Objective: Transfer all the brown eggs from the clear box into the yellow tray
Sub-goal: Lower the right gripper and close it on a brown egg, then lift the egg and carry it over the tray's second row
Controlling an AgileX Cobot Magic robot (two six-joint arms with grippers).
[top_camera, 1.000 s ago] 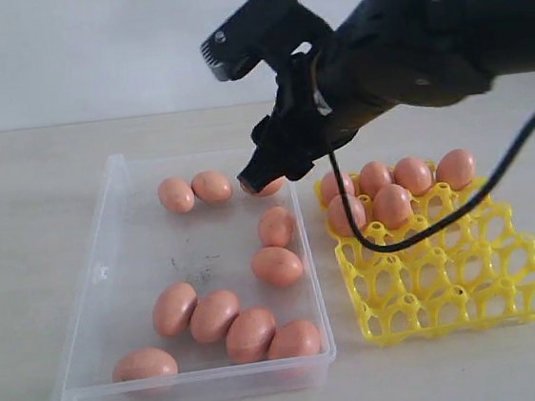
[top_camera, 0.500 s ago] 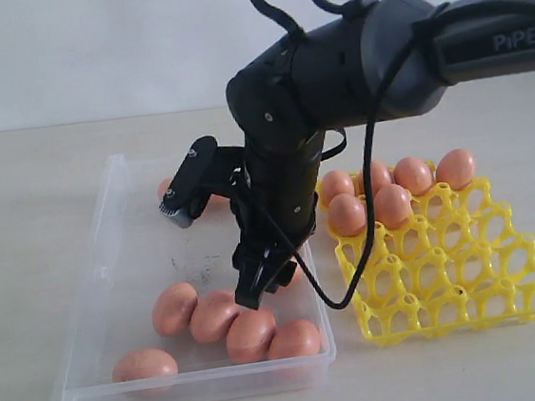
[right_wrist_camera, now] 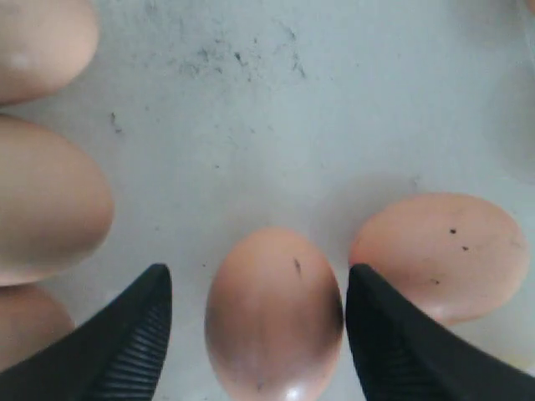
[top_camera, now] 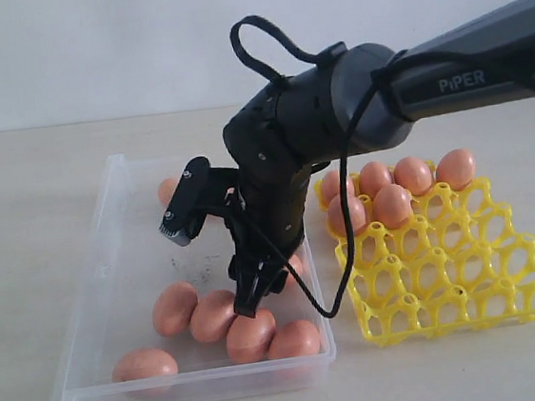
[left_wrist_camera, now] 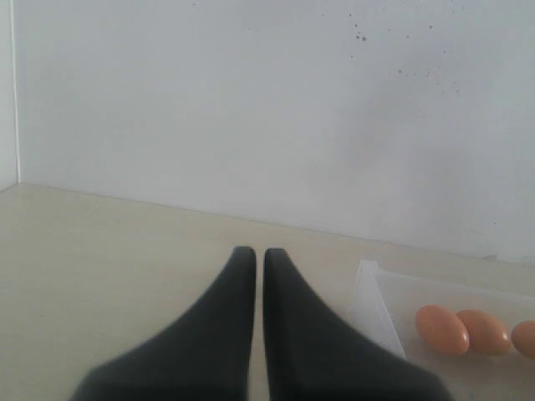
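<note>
On a pale bench (top_camera: 27, 187), the black right arm (top_camera: 334, 107) dips into the clear box (top_camera: 111, 255), where seven brown eggs (top_camera: 213, 316) show, two partly hidden. The yellow tray (top_camera: 467, 275) just beside it carries at least five. The right pincer (top_camera: 249, 296) stands spread astride one egg (right_wrist_camera: 274, 313); the left pincer (left_wrist_camera: 252, 259) hangs pressed together outside the box.
</note>
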